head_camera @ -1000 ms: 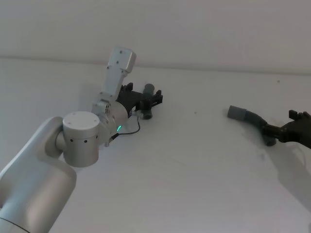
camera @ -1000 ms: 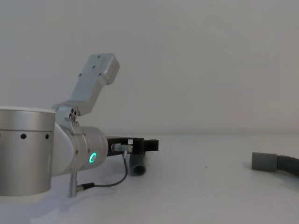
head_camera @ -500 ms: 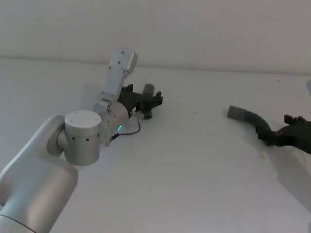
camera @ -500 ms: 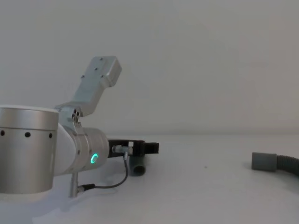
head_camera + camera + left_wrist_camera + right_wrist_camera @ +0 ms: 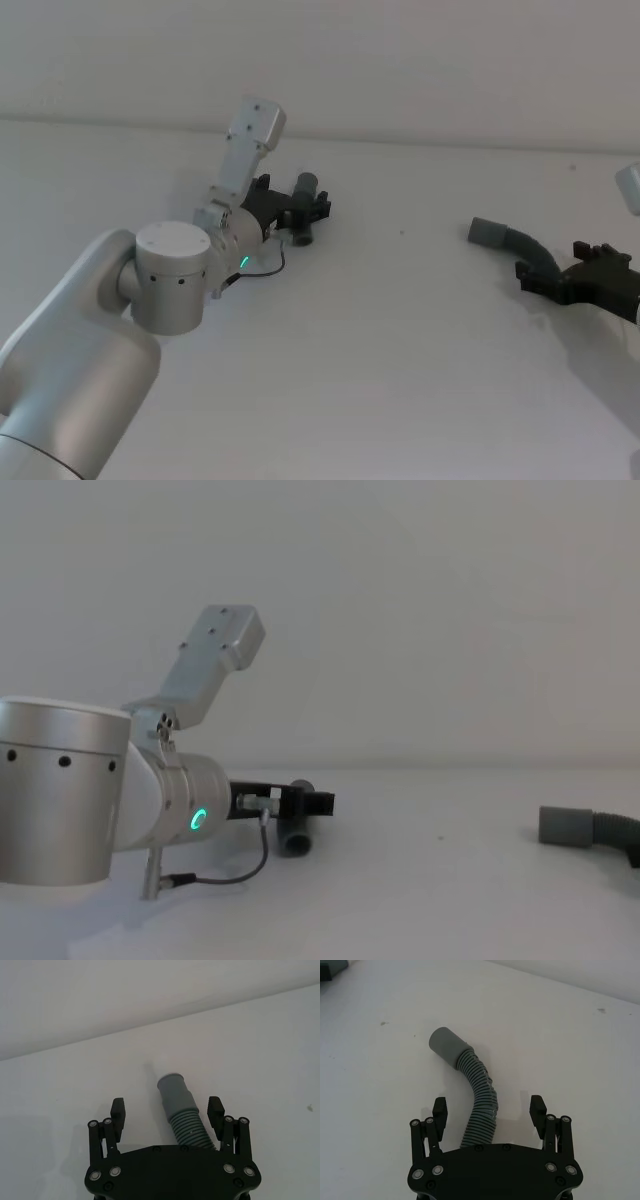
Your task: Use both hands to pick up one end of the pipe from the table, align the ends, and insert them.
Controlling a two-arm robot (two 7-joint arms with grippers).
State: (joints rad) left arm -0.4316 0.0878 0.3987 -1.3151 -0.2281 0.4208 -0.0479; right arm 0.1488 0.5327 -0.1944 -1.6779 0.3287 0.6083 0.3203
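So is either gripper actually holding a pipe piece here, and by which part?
Nothing is held. The left gripper is open astride the short pipe piece, and the right gripper is open astride the ribbed hose, neither touching.

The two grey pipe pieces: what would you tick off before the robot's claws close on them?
1. Left gripper open and straddling the short tube: ok.
2. Right gripper open and straddling the ribbed hose: ok.
3. Both pieces resting on the table, not lifted: ok.
4. Grippers low enough to clamp: cannot tell.
5. Whitish tip and cuff lined up: not ok, they sit far apart.
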